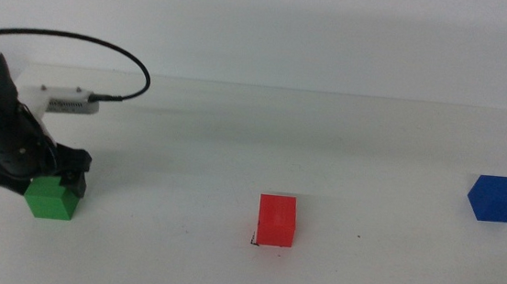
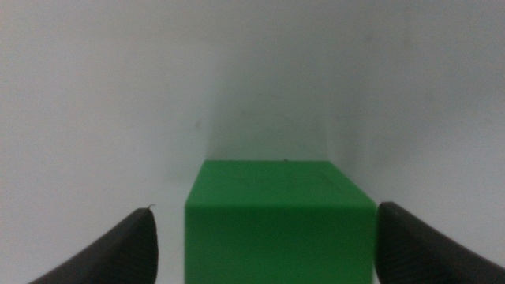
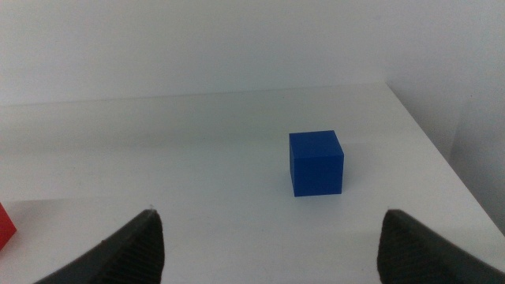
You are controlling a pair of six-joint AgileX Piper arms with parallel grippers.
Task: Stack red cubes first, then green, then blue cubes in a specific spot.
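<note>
One cube placed, two left.
Matte red cube (image 1: 276, 220) sits on the marked square (image 1: 254, 243); left gripper (image 1: 43, 182), jaws spread, straddles the matte green cube (image 2: 278, 221); matte blue cube (image 3: 316, 162) waits ahead of the parted right gripper (image 3: 268, 244).

A plain white wall (image 1: 337, 30) is rising just behind the white table (image 1: 236, 131), with soft, even light falling across both.

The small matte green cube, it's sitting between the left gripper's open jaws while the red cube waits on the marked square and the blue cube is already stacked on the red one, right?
Not quite. The small matte blue cube sits alone on the table, far from the red cube, as the middle view shows. The rest holds: the green cube is between the left gripper's open jaws.
</note>
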